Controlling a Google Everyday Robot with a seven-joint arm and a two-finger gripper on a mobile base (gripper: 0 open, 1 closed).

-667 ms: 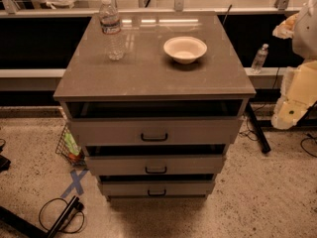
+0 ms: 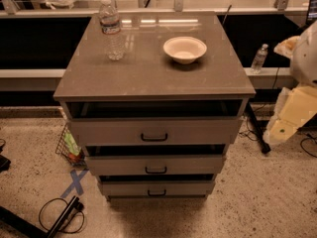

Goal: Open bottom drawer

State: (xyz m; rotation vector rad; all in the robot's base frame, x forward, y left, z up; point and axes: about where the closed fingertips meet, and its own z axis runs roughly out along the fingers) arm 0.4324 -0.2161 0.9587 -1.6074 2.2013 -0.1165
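The bottom drawer is the lowest of three in the grey cabinet, close to the speckled floor. Its long axis runs left to right and its flat front faces the camera. Its small black bar handle lies along the same line, at the middle of the front. A dark strip shows along the top edge of the front.

Directly above the bottom drawer is the middle drawer, and above that the top drawer, each wider than the one below and each with a dark gap over its front. Higher still is the counter. It carries a clear water bottle, standing upright towards the left, and a pale bowl towards the right, the two well apart.

Left of the bottom drawer, on the floor, is a blue tape cross, with a wire basket just above it.

The end effector hangs far up and to the right of the bottom drawer, well apart from the cabinet. It is fully open, and nothing shows in its hold.
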